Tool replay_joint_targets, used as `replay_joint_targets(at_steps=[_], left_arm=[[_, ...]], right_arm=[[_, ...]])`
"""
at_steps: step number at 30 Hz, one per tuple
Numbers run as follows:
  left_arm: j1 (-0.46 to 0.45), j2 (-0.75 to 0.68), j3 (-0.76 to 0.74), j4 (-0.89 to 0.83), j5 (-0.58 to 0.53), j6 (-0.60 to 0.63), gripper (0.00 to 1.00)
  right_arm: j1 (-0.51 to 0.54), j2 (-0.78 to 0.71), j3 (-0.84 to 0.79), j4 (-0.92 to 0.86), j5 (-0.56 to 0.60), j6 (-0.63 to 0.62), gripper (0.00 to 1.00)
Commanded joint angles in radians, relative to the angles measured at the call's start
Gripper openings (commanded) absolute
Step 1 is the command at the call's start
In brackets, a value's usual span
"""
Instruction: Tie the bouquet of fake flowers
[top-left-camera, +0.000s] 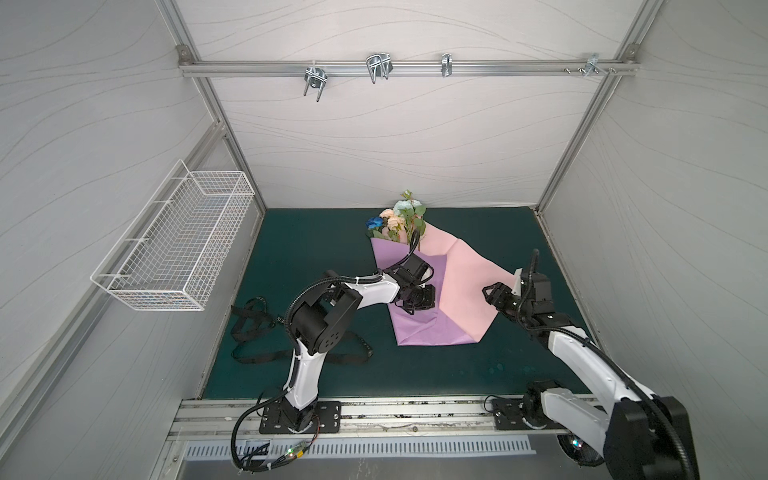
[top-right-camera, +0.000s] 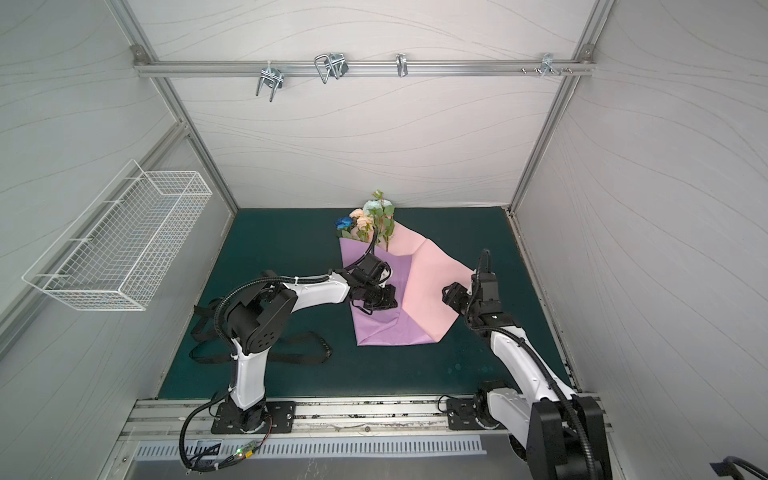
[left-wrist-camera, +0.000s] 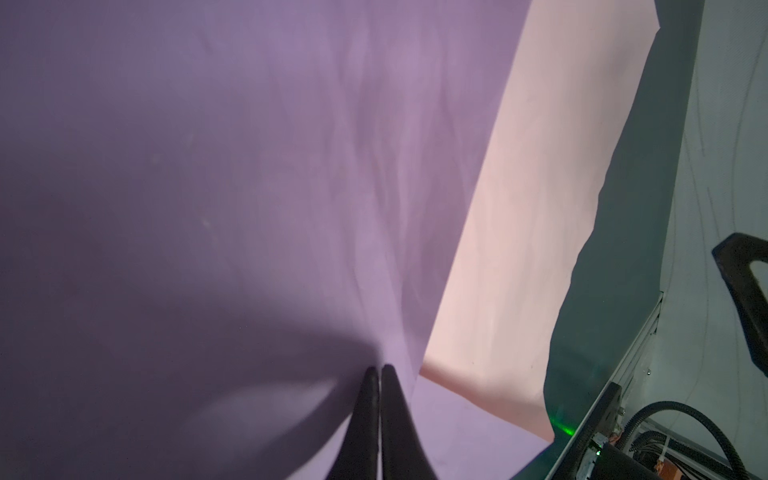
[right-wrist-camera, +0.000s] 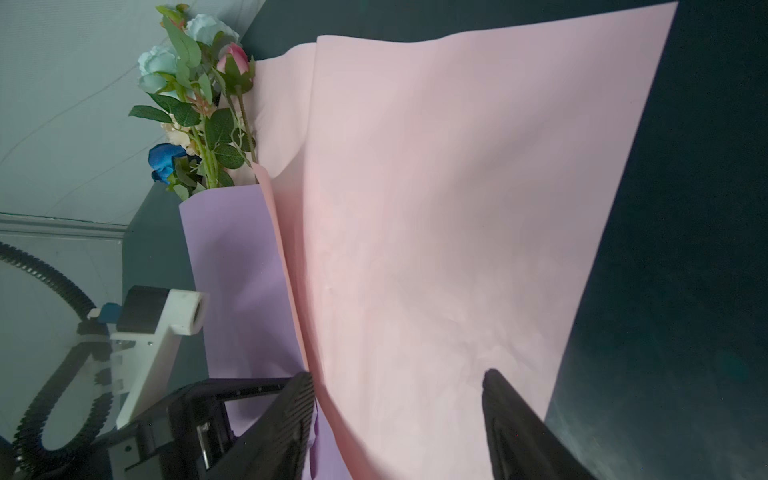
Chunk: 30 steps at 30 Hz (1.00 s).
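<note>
The bouquet of fake flowers lies at the back of the green mat, its stems wrapped in a lilac paper sheet with a pink underside. Peach, pale blue, deep blue and pink blooms stick out of the lilac fold. My left gripper is shut, its tips pinching the lilac paper, whose creases run into them. My right gripper stands open over the right part of the pink side, nothing between its fingers.
A black ribbon lies loose on the mat at the left, partly behind the left arm. A white wire basket hangs on the left wall. Metal hooks hang on the back rail. Walls close in the mat.
</note>
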<state>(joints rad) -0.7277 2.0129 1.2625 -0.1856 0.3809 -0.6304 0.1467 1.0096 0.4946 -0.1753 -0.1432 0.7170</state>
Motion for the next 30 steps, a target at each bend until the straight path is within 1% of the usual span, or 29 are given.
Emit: replay_joint_targets(at_steps=[1, 4, 5, 7, 10, 13, 16, 19, 23, 27, 30], left_arm=[[0.003, -0.004, 0.050, -0.010, -0.016, 0.024, 0.07], [0.002, -0.002, 0.055, -0.022, -0.019, 0.028, 0.07], [0.003, -0.002, 0.056, -0.027, -0.020, 0.028, 0.07], [0.005, 0.004, 0.057, -0.026, -0.021, 0.023, 0.07], [0.004, 0.013, 0.061, -0.026, -0.017, 0.015, 0.07], [0.004, 0.022, 0.061, -0.023, -0.012, 0.009, 0.06], [0.004, 0.029, 0.063, -0.019, -0.005, 0.006, 0.06], [0.005, 0.032, 0.061, -0.016, 0.002, 0.003, 0.06], [0.005, 0.037, 0.059, -0.014, 0.009, 0.000, 0.06], [0.005, 0.039, 0.055, -0.012, 0.009, 0.000, 0.06], [0.005, 0.041, 0.055, -0.012, 0.009, 0.004, 0.06]], right_arm=[[-0.019, 0.006, -0.035, -0.212, -0.133, 0.006, 0.65], [-0.006, -0.021, -0.099, -0.162, -0.291, 0.062, 0.65], [0.012, -0.044, -0.116, -0.161, -0.304, 0.086, 0.65], [0.086, -0.118, -0.141, -0.184, -0.300, 0.145, 0.68], [0.207, -0.238, -0.181, -0.232, -0.252, 0.246, 0.70], [0.282, -0.337, -0.249, -0.232, -0.232, 0.337, 0.71], [0.327, -0.386, -0.329, -0.157, -0.203, 0.401, 0.73], [0.344, -0.363, -0.365, -0.060, -0.158, 0.409, 0.75], [0.358, -0.277, -0.383, 0.105, -0.078, 0.388, 0.78], [0.360, -0.174, -0.452, 0.354, 0.025, 0.395, 0.81], [0.361, -0.107, -0.453, 0.466, 0.099, 0.345, 0.83]])
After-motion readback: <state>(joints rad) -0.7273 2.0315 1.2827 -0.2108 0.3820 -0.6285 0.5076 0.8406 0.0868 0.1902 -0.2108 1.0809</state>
